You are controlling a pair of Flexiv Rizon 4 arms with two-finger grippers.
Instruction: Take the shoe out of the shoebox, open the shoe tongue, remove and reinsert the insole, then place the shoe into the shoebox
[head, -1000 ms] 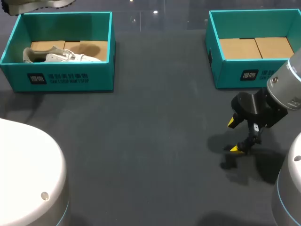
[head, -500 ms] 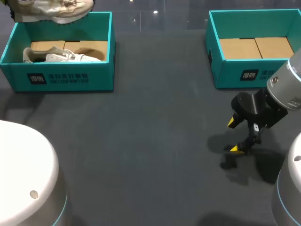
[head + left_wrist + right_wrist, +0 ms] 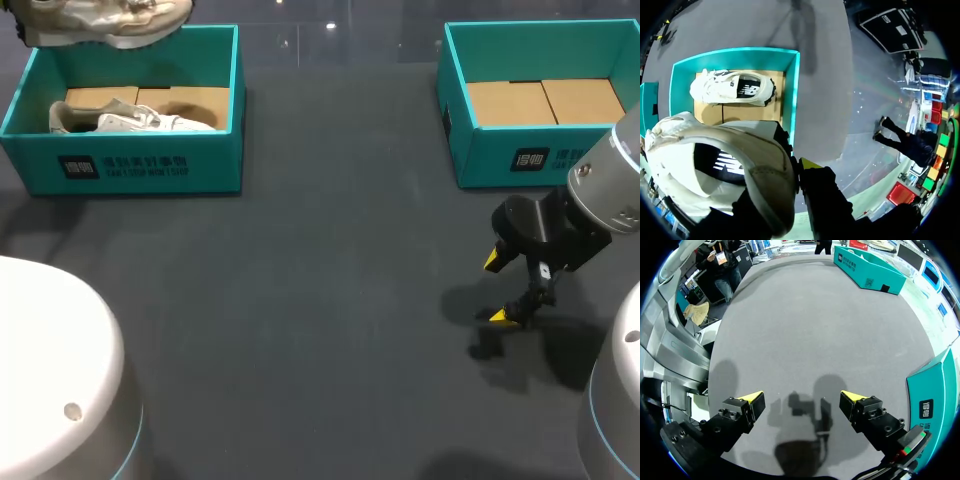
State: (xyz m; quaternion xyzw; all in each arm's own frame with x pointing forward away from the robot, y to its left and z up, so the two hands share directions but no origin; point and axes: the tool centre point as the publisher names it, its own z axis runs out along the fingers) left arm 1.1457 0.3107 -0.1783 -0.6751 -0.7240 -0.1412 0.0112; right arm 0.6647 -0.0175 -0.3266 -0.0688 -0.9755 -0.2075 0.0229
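The left claw (image 3: pixel 798 172) is pressed onto the shoe (image 3: pixel 760 170), which is held up in the air above the left box (image 3: pixel 120 165). A second shoe (image 3: pixel 135 120) is left lying in that box. In the last second the held shoe was brought further into the head view, then lowered a little. So the placing step looks under way, and the shoe can be let go in the box next. The right claw (image 3: pixel 505 290) is spread wide, low over the tabletop (image 3: pixel 320 300), and has not been moved.

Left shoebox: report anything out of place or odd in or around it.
Nothing damaged or spilled. One shoe lies on its side in the left shoebox; a second shoe hangs above it in the left gripper.
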